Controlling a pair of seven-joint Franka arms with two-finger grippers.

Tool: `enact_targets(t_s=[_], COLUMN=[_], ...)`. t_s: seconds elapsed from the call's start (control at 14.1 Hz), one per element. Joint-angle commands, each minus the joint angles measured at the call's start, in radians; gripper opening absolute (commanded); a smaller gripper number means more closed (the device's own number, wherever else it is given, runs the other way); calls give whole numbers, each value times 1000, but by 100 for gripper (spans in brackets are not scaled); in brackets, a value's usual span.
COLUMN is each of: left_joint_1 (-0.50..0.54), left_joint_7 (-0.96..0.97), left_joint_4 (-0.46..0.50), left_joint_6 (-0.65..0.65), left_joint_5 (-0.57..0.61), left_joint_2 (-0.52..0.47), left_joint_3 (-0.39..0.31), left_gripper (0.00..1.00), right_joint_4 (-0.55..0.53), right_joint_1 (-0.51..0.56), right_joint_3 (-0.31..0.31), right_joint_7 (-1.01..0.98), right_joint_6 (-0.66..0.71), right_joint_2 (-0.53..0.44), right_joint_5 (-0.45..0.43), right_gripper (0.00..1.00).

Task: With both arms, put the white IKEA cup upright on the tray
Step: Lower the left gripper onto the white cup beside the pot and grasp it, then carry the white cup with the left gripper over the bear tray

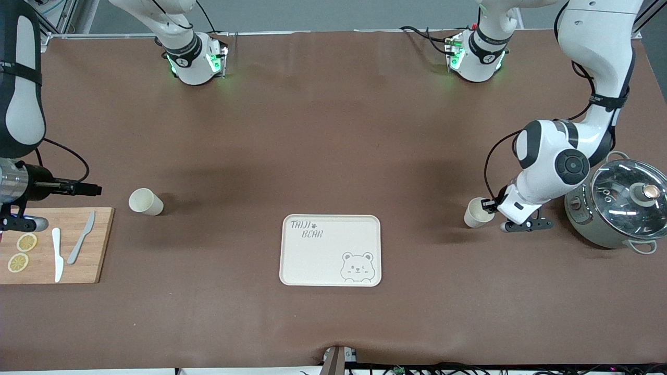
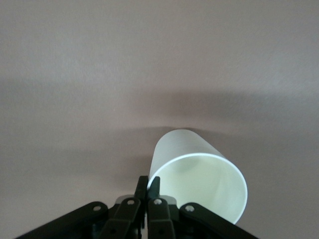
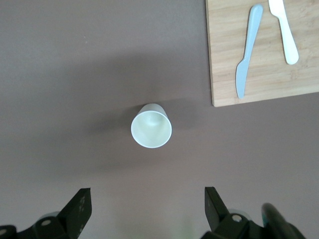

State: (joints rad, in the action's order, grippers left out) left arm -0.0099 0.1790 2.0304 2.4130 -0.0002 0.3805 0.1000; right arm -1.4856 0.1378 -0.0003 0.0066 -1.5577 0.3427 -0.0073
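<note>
White cup (image 1: pixel 478 212) number one sat toward the left arm's end of the bench (image 1: pixel 333 156), with the left pincer (image 1: pixel 489 205) clamped narrow on its rim. In the left wrist view the fingers (image 2: pixel 149 185) pinched the wall of that cup (image 2: pixel 199 179), one inside, one outside, with the cup tilted mouth-on to the camera. A second white cup (image 1: pixel 145 201) stood upright on the bench toward the right arm's end, just beside the wooden cutting board (image 1: pixel 88 271) that had two knives (image 1: pixel 81 237) and lemon slices (image 1: pixel 26 242) on it. The right pincer (image 3: pixel 144 211) hung over the bench near that cup (image 3: pixel 151 126), spread wide and holding nothing. The tray (image 1: pixel 331 250) with the bear drawing lay between the two cups, nearer the front camera. A lidded pot (image 1: pixel 620 208) stood next to the left arm.
</note>
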Motion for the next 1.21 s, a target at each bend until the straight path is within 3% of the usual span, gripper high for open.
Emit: enact_targets(t_s=[0.0, 0.21, 0.57, 0.92, 1.14], left_joint_1=[-25, -77, -196, -297, -350], left_joint_7=[13, 69, 313, 496, 548], left_joint_4=[-67, -175, -456, -679, -823], left_joint_6=[-6, -30, -202, -238, -230], left_joint_5=[-3, -15, -15, -41, -46], left_joint_2=[6, 49, 155, 316, 423], left_joint_3=[1, 1, 1, 0, 1], left_gripper=[0, 0, 0, 0, 0], right_joint_4=[10, 13, 1, -142, -286], right_joint_1=[28, 40, 71, 109, 118], right_joint_3=[10, 11, 10, 11, 13], right_joint_7=[0, 7, 4, 6, 4], right_joint_6=[56, 44, -33, -224, -402], right_joint_2=[16, 27, 84, 84, 71], right_joint_5=[-13, -13, 0, 3, 4], right_gripper=[100, 100, 100, 100, 100])
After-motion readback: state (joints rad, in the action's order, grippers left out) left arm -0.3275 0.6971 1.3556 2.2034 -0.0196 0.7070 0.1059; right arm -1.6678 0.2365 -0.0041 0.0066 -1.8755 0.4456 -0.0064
